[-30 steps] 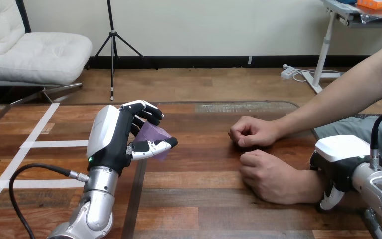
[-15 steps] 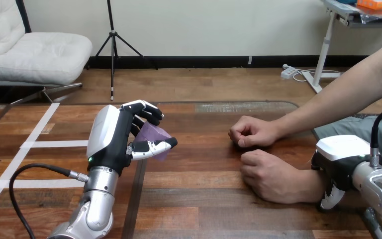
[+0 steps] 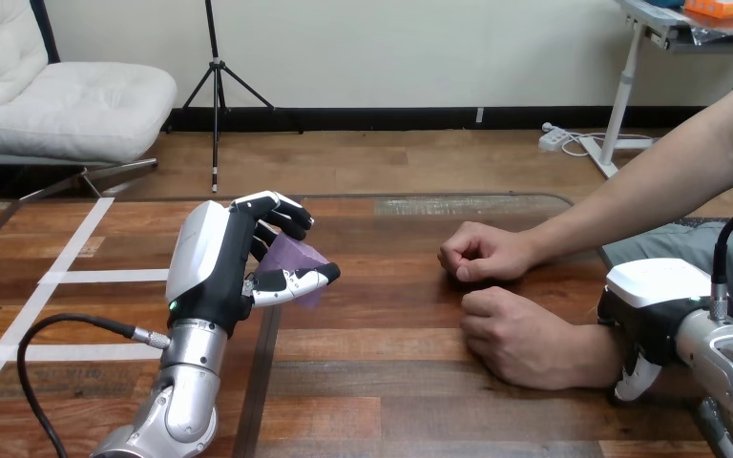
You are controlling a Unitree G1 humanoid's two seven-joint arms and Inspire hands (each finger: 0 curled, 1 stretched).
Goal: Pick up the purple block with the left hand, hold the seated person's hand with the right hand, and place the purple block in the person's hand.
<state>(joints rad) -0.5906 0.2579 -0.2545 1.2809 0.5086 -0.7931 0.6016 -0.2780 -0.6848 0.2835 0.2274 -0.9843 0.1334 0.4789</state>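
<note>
This looks like a robotics lab or test space rather than a home. The dark wooden plank table is marked out with strips of white tape. A silver metal robot forearm, with a loose black cable plugged into it, rises from the near edge and ends in the black, white-shelled left hand. A person's forearm reaches in over the table from the right.

The left hand covers most of the purple block; the right hand hides part of the person's wrist.
</note>
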